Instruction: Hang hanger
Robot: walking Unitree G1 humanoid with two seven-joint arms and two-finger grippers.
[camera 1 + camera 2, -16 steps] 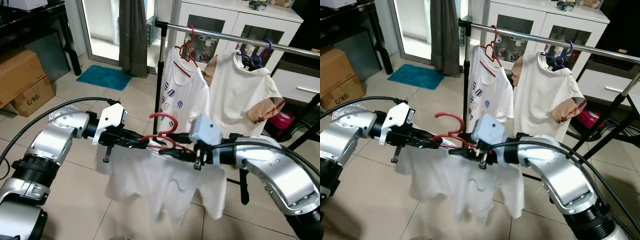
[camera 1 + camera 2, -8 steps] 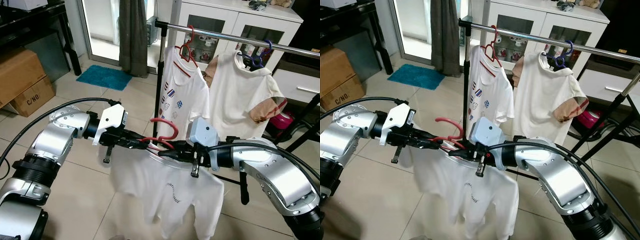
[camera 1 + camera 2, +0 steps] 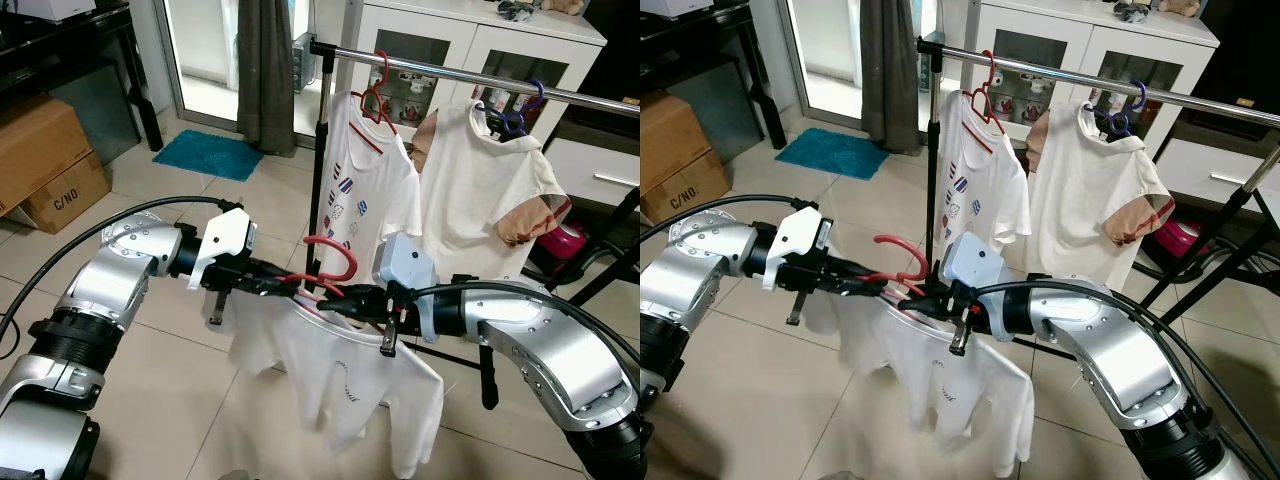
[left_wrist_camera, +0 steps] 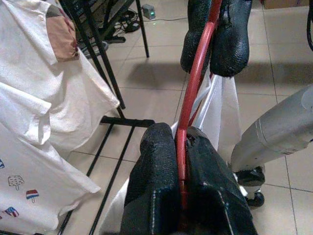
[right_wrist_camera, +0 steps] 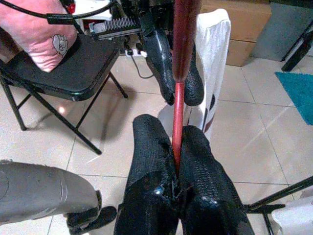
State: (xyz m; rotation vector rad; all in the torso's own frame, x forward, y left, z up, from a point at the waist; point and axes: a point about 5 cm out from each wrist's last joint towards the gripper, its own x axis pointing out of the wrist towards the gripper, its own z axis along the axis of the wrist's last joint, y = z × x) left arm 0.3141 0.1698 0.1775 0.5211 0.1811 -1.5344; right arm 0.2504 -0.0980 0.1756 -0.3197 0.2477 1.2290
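A red hanger (image 3: 331,262) carrying a white T-shirt (image 3: 340,380) is held level in front of me, below and short of the clothes rail (image 3: 470,78). My left gripper (image 3: 290,288) is shut on the hanger's left arm, and my right gripper (image 3: 345,297) is shut on its right arm; both face each other near the hook. In the left wrist view the fingers (image 4: 156,196) pinch the red hanger (image 4: 190,112). In the right wrist view the fingers (image 5: 146,196) clamp the same red hanger (image 5: 180,78).
On the rail hang a printed white shirt (image 3: 365,175) on a red hanger and a cream shirt (image 3: 485,190) on a blue one. The rail's black post (image 3: 320,150) stands just behind the hanger. Cardboard boxes (image 3: 45,160) sit left, a white cabinet (image 3: 480,40) behind.
The T-shirt has swung and now hangs lower and more to the right. Both grippers stay clamped on the hanger, which has stayed almost in place.
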